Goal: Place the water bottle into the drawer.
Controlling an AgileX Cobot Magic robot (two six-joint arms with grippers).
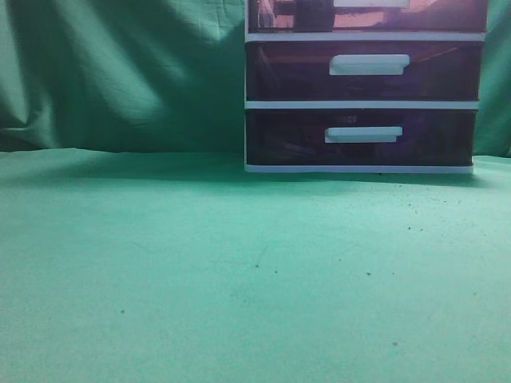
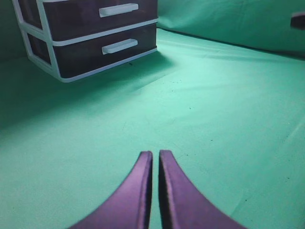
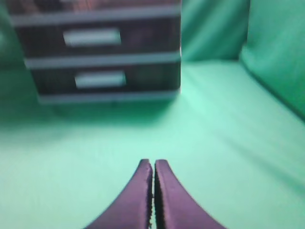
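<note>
My left claw (image 2: 156, 162) hangs over the green cloth-covered table (image 2: 214, 119) with its two dark purple fingers (image 2: 138, 191) pressed nearly together, clenched on nothing. Ahead of it and off to its left stands the white-framed cabinet of translucent plastic drawers (image 2: 90, 36), resting on the table well apart from the fingertips; from this wrist I see only its two darker purple drawers with white bar handles.

In the exterior view neither claw appears. At the top edge sits the uppermost drawer, reddish-brown fronted with a white bar handle (image 1: 367, 16), cut off by the frame. Behind its tinted front, left of the handle, I make out a small, nearly black blocky shape, the water bottle (image 1: 313, 14); it appears to be inside that drawer, though I cannot make out finer detail.

My right claw (image 3: 153, 166) is likewise clenched and empty, fingers nearly touching. The cabinet stands ahead and slightly left of it, blurred, well apart from the tips.
</note>
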